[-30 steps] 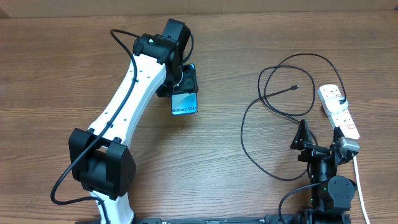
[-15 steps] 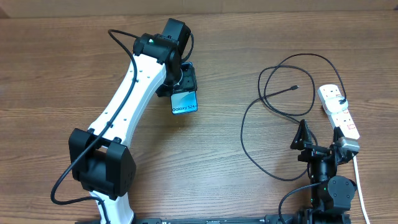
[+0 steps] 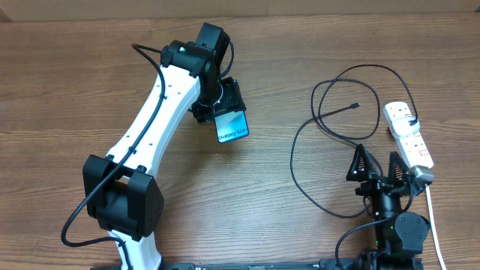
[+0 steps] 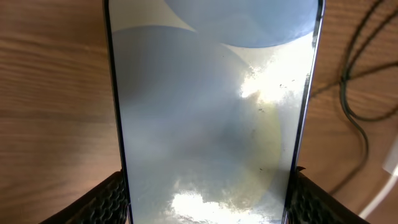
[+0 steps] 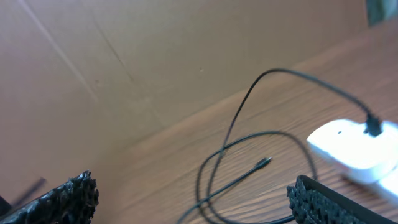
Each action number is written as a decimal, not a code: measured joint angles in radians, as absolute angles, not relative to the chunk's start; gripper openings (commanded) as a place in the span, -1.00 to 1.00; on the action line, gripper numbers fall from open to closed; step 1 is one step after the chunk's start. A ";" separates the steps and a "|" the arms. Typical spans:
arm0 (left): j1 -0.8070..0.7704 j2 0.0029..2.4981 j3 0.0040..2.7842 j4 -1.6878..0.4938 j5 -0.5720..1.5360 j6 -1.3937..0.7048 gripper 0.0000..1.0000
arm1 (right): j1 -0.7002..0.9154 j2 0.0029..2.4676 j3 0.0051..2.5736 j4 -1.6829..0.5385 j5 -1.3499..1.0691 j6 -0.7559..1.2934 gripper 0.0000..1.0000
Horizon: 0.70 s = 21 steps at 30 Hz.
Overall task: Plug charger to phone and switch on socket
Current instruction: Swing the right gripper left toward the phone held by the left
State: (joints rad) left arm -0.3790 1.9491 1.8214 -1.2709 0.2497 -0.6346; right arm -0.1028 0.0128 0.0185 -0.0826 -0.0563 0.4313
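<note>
Two roles show: left pincer (image 3: pixel 224 107) grips the phone (image 3: pixel 232 127) by its edges, presumably keeping its port free; right pincer (image 3: pixel 376 166) stands open near the charger (image 3: pixel 293 154).

phone (image 3: pixel 232 126) left-centre above table (image 3: pixel 75 75) | charger (image 3: pixel 292 161) loops right of phone | socket (image 3: pixel 409 133) far right, charger's plug on it

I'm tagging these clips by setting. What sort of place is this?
Likely a robotics test bench: two robot arms at a wooden table, cardboard wall behind, a power strip as prop.
</note>
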 measured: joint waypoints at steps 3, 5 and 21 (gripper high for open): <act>-0.379 1.949 1.821 -1.287 0.312 -0.638 -0.12 | -0.103 0.013 0.019 -0.083 -0.062 0.525 1.00; -0.379 1.949 1.821 -1.288 0.355 -0.638 -0.12 | -0.103 0.013 0.019 -0.083 -0.064 0.572 1.00; -0.379 1.949 1.821 -1.285 0.579 -0.661 -0.11 | -0.103 0.013 0.019 -0.064 -0.554 0.810 1.00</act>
